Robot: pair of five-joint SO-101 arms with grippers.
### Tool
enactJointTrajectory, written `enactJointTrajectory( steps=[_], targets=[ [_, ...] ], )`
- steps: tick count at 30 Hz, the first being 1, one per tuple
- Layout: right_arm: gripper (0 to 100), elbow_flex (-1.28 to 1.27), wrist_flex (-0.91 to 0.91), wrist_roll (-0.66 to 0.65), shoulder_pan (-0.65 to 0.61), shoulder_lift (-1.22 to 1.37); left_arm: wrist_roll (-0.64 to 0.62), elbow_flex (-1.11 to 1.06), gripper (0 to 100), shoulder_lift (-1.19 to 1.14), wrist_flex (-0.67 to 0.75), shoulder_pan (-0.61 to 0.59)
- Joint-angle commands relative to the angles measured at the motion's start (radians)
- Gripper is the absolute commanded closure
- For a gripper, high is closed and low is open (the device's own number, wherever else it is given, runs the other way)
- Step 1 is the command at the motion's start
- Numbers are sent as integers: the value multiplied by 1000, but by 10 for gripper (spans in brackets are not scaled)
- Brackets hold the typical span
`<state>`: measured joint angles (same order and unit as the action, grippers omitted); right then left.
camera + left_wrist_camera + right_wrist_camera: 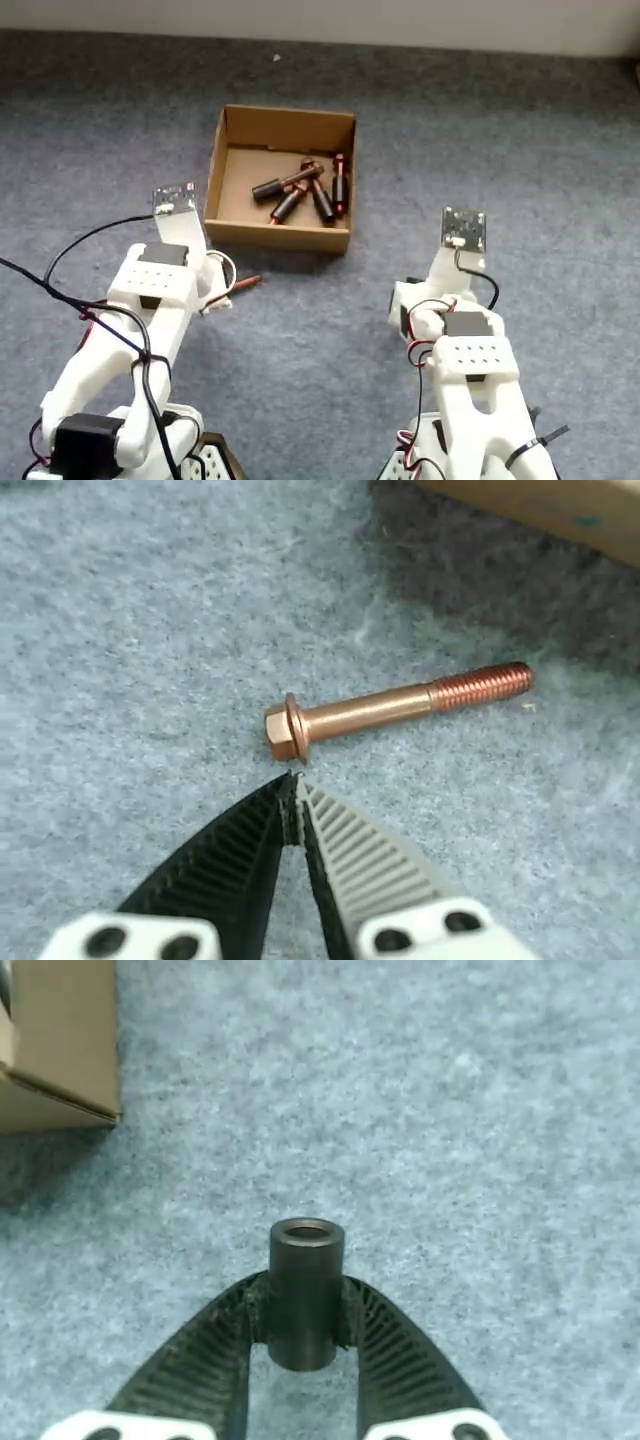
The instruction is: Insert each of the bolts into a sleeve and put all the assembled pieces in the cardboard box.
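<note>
- The left end effector is clenched on nothing: one black ribbed finger and one pale grey one meet at their tips.
- A bolt lies flat on the grey, carpet-like tabletop just beyond those tips. Its head is the end nearest them, and a narrow gap keeps them apart.
- The bolt is copper-coloured. It has a hexagonal head with a flange under it, then a smooth shank, then a darker threaded stretch at the far end.
- The threaded end points away from the left end effector, towards the shadow at the foot of the cardboard box.
- The right end effector is grasping a sleeve, pinched between two black ribbed fingers.
- The sleeve is a short tube, dark and nearly black, with a matt surface and a round open bore at its end. That open end sticks out past the fingertips and the other end sits back between the fingers.
- The box lies ahead of this end effector and off to one side, well clear of the sleeve.
- Inside the box, several assembled pieces lie in a loose cluster against its floor, each a dark sleeve with copper showing at the ends.
</note>
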<state>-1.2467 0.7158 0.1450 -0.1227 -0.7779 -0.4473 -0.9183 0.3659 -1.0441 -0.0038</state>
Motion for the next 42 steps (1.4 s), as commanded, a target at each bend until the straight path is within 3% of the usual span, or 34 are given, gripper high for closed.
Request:
enactJointTrajectory(
  steps=[1,8,14,22,26,34,37,42],
  targets=[
    [995,8,-19,9,13,-25,-8,33,994,2,11,-12],
    [995,7,-19,9,13,-25,-9,35,994,-30,17,36],
    [995,7,-19,9,13,-25,-12,148,994,-282,112,31],
    [995,5,-19,9,15,-25,-9,475,994,-443,114,-220],
    [995,5,-19,9,15,-25,-14,604,994,-440,100,-275],
    [995,5,-19,6,13,-25,-51,746,994,-440,-273,-150],
    [995,5,-19,6,13,-25,-153,750,993,-441,-327,-77],
    [995,5,-19,5,13,-25,-219,743,992,-463,-324,7]
  ],
)
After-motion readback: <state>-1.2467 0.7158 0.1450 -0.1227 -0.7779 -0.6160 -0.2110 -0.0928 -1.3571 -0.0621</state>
